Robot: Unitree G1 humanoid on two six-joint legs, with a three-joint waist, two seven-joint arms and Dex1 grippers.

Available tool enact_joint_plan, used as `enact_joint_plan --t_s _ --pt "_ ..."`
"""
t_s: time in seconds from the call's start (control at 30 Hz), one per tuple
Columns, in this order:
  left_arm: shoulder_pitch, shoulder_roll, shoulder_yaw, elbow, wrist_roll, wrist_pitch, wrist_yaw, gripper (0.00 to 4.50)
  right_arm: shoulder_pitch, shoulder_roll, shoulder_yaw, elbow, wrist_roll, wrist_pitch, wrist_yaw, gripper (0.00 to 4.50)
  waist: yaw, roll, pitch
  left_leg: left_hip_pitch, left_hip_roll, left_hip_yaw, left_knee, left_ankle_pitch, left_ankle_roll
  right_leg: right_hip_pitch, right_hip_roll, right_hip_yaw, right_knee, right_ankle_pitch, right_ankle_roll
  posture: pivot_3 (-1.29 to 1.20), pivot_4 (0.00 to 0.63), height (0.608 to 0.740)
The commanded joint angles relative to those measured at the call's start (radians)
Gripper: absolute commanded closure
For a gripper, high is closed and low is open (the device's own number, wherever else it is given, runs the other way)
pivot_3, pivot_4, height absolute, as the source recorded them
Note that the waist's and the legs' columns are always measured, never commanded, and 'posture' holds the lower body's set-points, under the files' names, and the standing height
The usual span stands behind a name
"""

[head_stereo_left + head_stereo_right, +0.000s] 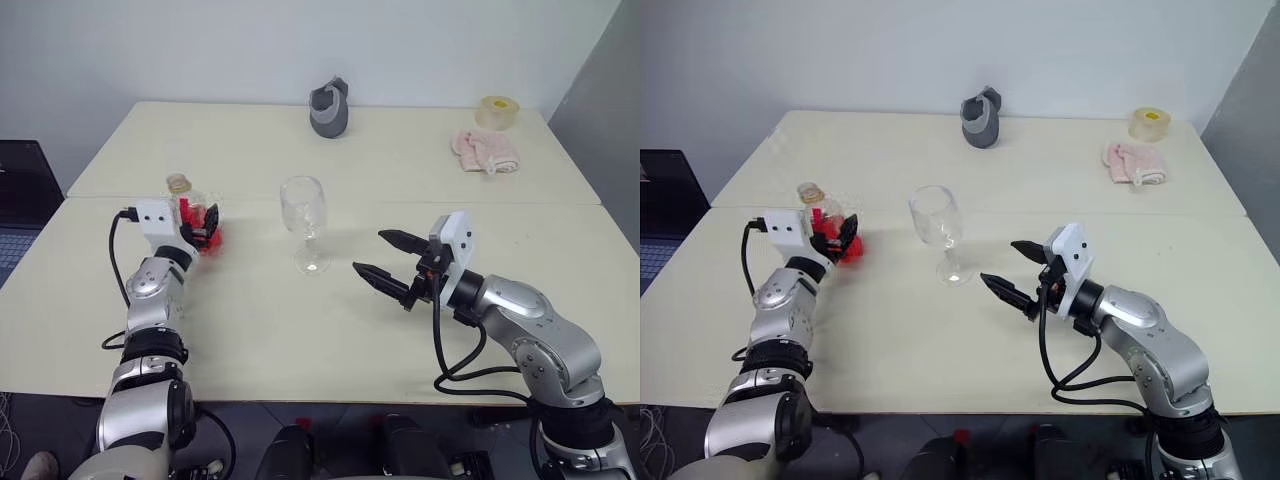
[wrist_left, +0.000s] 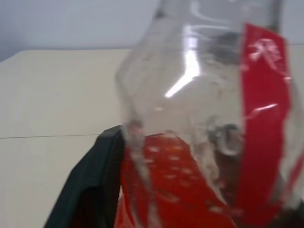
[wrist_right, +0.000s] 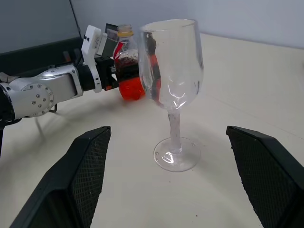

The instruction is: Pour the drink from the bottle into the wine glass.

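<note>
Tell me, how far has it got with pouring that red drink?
Nothing is poured yet: the glass stands empty and the drink is all in the bottle, open and upright on the table. In hand: the left end effector sits around the bottle's middle. The right end effector waits open beside the glass. Left: lifting, pouring.
</note>
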State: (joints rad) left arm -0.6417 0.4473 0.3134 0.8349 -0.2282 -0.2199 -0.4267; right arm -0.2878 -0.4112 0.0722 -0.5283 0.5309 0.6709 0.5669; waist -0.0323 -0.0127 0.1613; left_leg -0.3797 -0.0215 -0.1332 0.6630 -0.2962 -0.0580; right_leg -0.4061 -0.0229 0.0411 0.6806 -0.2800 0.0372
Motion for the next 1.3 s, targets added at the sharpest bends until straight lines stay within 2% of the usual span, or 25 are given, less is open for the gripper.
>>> enact_joint_plan --t_s 0.03,0.1,0.17,0.43,0.77,1.03,1.3 --pt "-0.024 0.025 0.007 -0.003 -0.001 -0.028 -0.005 2.78 -0.012 -0.003 -0.013 -0.037 0.019 -0.007 0.002 0.32 0.000 0.000 0.000 0.000 0.000 0.000 0.000 0.000 0.000 0.000 0.000 0.000 0.000 0.000 0.000 0.00 0.150 0.740" --pt "-0.024 0.027 0.007 -0.003 -0.001 -0.030 -0.004 3.27 -0.011 -0.002 -0.010 -0.036 0.018 -0.009 0.003 0.32 0.000 0.000 0.000 0.000 0.000 0.000 0.000 0.000 0.000 0.000 0.000 0.000 0.000 0.000 0.000 0.00 0.150 0.740" --pt "-0.023 0.028 0.007 -0.005 -0.001 -0.030 -0.003 3.51 -0.012 -0.001 -0.008 -0.034 0.017 -0.011 0.004 0.32 0.000 0.000 0.000 0.000 0.000 -0.001 0.000 0.000 0.000 0.000 0.000 0.000 0.000 0.000 0.000 0.00 0.150 0.740" --pt "-0.038 0.047 -0.053 -0.088 0.040 0.002 -0.027 3.52 -0.042 -0.002 -0.008 -0.008 0.001 -0.016 0.000 0.32 0.000 0.000 0.000 0.000 0.000 -0.001 0.000 0.000 0.000 0.000 0.000 0.000 0.000 0.000 0.000 0.00 0.150 0.740" --pt "-0.154 0.105 -0.162 -0.134 0.112 -0.004 -0.142 3.52 -0.177 0.044 0.022 0.095 -0.032 -0.016 -0.014 0.32 -0.003 0.000 0.000 -0.001 -0.001 0.000 0.000 0.000 -0.001 -0.001 0.000 0.000 0.000 0.000 0.000 0.00 0.150 0.740" --pt "-0.272 0.179 -0.267 -0.122 0.205 -0.101 -0.267 3.52 -0.262 0.073 0.038 0.148 -0.054 -0.011 -0.025 0.32 -0.010 0.000 0.000 -0.002 -0.001 0.000 0.000 0.001 -0.001 -0.002 0.000 -0.001 0.001 0.000 0.000 0.00 0.150 0.740" --pt "-0.365 0.226 -0.330 -0.021 0.273 -0.262 -0.349 3.52 -0.316 0.135 0.035 0.130 -0.024 0.048 -0.073 0.32 -0.020 0.000 0.000 -0.002 -0.001 0.000 0.000 0.001 -0.001 -0.003 0.000 0.000 0.001 0.000 0.000 0.00 0.150 0.740"
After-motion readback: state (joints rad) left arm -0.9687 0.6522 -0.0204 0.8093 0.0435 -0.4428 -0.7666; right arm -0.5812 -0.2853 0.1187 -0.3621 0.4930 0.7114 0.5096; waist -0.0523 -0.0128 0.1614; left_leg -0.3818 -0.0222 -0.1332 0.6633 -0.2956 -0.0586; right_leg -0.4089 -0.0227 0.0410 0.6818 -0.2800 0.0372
